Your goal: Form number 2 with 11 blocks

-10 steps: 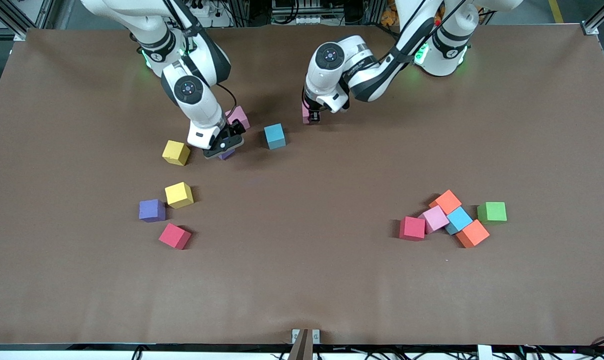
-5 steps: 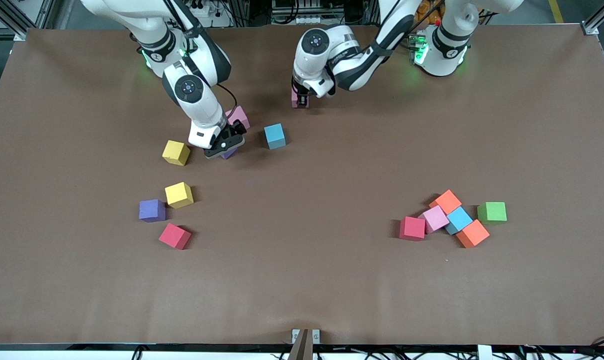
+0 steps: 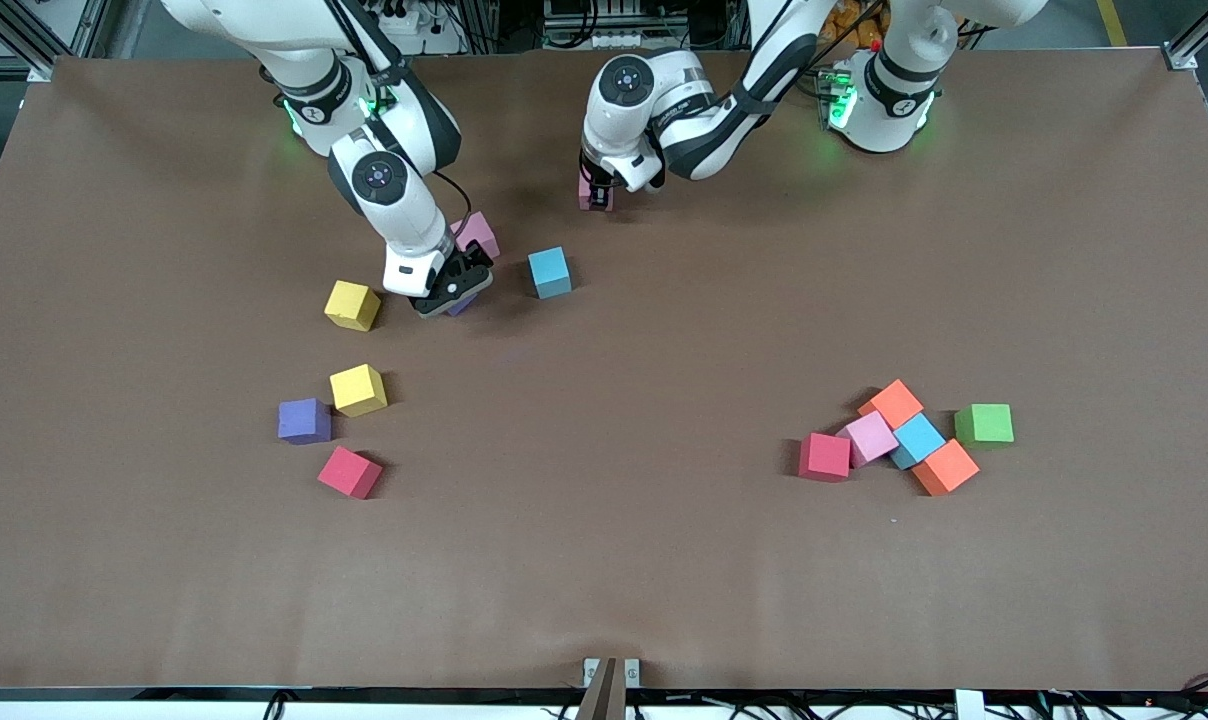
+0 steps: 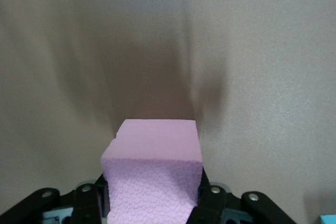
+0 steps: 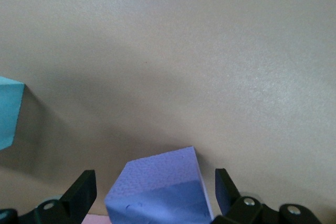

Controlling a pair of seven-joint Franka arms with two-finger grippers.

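My left gripper is shut on a pink block, low over the table close to the robots' bases. My right gripper stands open astride a purple block on the table, a finger on each side, apart from it. Beside it lie a pink block, a blue block and a yellow block. Nearer the camera sit yellow, purple and red blocks. The number 2 is not in view.
Toward the left arm's end lies a tight cluster: a red block, a pink block, a blue block and two orange blocks. A green cube sits beside it. The brown table spreads wide.
My left gripper has carried the pink block toward the robots' bases and a little toward the right arm's end. The right gripper has barely shifted over the purple block.
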